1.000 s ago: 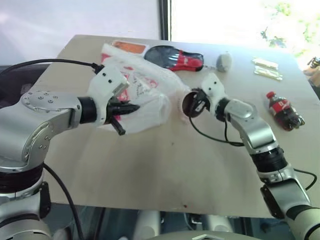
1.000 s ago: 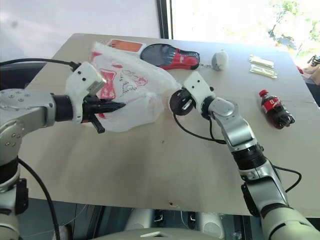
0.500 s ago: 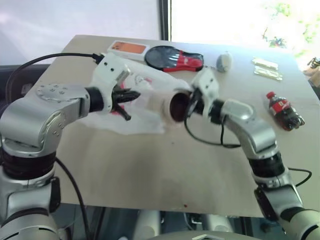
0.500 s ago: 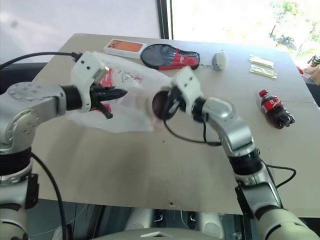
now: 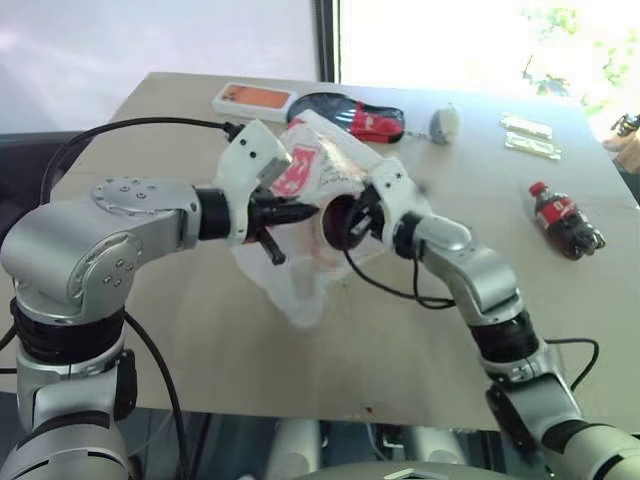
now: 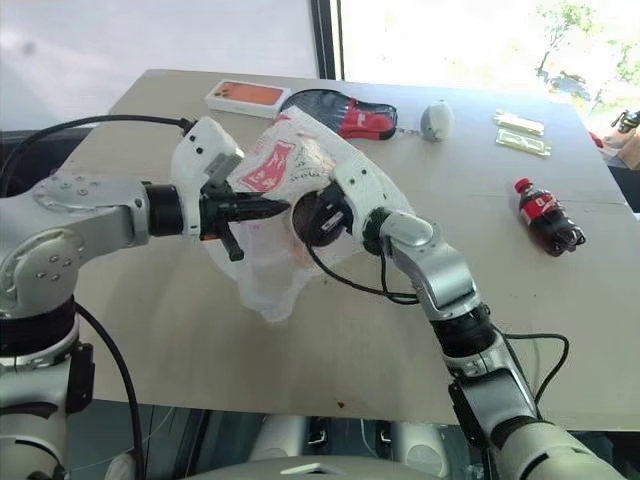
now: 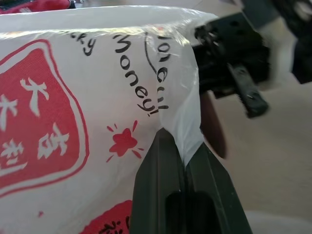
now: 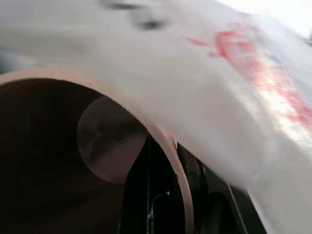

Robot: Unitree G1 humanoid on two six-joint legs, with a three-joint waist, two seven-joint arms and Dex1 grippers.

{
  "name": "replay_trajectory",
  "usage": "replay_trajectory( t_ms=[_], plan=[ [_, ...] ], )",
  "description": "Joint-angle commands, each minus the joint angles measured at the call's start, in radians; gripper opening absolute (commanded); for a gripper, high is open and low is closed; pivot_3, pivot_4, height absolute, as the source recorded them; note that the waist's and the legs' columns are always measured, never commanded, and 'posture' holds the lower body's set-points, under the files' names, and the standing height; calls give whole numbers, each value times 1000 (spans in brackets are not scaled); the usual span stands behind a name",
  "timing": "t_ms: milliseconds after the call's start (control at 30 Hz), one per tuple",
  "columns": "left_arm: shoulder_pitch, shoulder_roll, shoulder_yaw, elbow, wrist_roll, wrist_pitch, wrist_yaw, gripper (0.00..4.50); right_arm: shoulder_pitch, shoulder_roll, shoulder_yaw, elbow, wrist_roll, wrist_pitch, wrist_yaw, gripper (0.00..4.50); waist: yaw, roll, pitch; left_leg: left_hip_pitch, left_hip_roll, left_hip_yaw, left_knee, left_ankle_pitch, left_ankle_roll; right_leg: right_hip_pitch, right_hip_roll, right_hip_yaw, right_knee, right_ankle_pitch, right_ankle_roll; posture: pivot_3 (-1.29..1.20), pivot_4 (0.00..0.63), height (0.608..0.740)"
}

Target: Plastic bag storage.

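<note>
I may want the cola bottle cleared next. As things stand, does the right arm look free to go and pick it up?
Probably not yet. The right gripper is shut on a round cup pressed against the plastic bag. The cola bottle lies in the open on the table, nothing around it.

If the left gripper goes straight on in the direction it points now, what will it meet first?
Probably the round dark cup that the right gripper holds. The left gripper, shut on the plastic bag, points at it from close by, with bag film between; depth is uncertain.
</note>
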Motion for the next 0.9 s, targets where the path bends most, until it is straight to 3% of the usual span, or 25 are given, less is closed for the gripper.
replay_trajectory(
  t_ms=[33, 100, 133, 167, 200, 233, 300, 400, 500, 533, 567, 733, 800, 900],
  plan=[
    [-28, -48, 50, -11, -26, 27, 47, 0, -93, 108, -46, 167, -24, -175, -95, 17, -2, 0, 0, 0, 0, 0, 0, 0, 0, 0, 0, 0, 0, 0, 0, 0, 150, 740],
    [-36, -71, 61, -4, -32, 42, 69, 0, -127, 158, -56, 274, -8, -231, -64, 17, -3, 0, 0, 0, 0, 0, 0, 0, 0, 0, 0, 0, 0, 0, 0, 0, 150, 740],
    [-39, -88, 62, -3, -31, 44, 84, 0, -144, 178, -40, 335, -13, -256, -36, 621, -3, 0, 0, 0, 0, 0, 0, 0, 0, 0, 0, 0, 0, 0, 0, 0, 150, 740],
    [-43, -108, 67, -3, -31, 50, 103, 0, -156, 193, -22, 380, -20, -276, -8, 810, -3, 0, 0, 0, 0, 0, 0, 0, 0, 0, 0, 0, 0, 0, 0, 0, 150, 740],
    [-46, -130, 74, 1, -28, 55, 125, 0, -163, 199, -5, 406, -35, -293, 6, 1374, -2, 0, 0, 0, 0, 0, 0, 0, 0, 0, 0, 0, 0, 0, 0, 0, 150, 740],
    [-47, -148, 81, 4, -23, 60, 147, 0, -163, 193, 12, 409, -53, -296, 14, 1374, -1, 0, 0, 0, 0, 0, 0, 0, 0, 0, 0, 0, 0, 0, 0, 0, 150, 740],
    [-47, -171, 91, 7, -16, 67, 178, 0, -156, 175, 31, 392, -71, -291, 28, 2306, 1, 0, 0, -1, -1, 0, 0, 0, 0, 0, -1, 0, -1, 0, 0, 0, 150, 740],
    [-45, -203, 97, 32, 29, 45, 240, 0, -78, 58, 61, 234, -99, -248, 97, 3788, 5, 0, 0, -1, -1, -1, 0, 0, 0, 0, -1, 0, -1, 0, 0, 0, 150, 740],
    [-46, -232, 94, 76, 77, 4, 293, 0, 11, -72, 4, 6, 1, -116, 200, 3788, 11, 0, 0, -1, -1, -2, 0, 0, 0, 0, -1, 0, -1, 0, 0, 0, 150, 740],
    [-44, -236, 84, 90, 98, -17, 306, 0, 35, -119, -16, -77, 30, -74, 223, 4254, 11, 0, 0, -2, -2, -2, 0, 0, 0, 0, -2, 0, -1, 0, 0, 0, 150, 740],
    [-46, -244, 78, 107, 112, -31, 317, 0, 54, -164, -31, -156, 50, -40, 240, 4442, 10, 0, 0, -2, -2, -2, 0, 0, 0, 0, -2, 0, -1, 0, 0, 0, 150, 740],
    [-74, -292, 40, 199, 182, -122, 357, 0, 102, -364, -189, -502, 221, 194, 281, 4476, -3, 0, 0, 0, 0, -1, -1, 0, 0, 0, 0, 1, 0, 0, 0, 0, 150, 740],
    [-85, -313, 20, 221, 200, -153, 359, 0, 91, -417, -299, -569, 287, 272, 267, 4476, -2, 2, 1, 1, 1, 0, -1, 1, -1, 0, 2, 2, 0, 0, 0, 0, 150, 740],
    [-90, -334, 8, 222, 204, -176, 354, 0, 88, -524, -378, -535, 223, 302, 208, 4476, 10, 3, 2, 0, -1, -1, -1, 1, -2, 0, 0, 1, 0, 0, 0, 0, 150, 740]
  ],
)
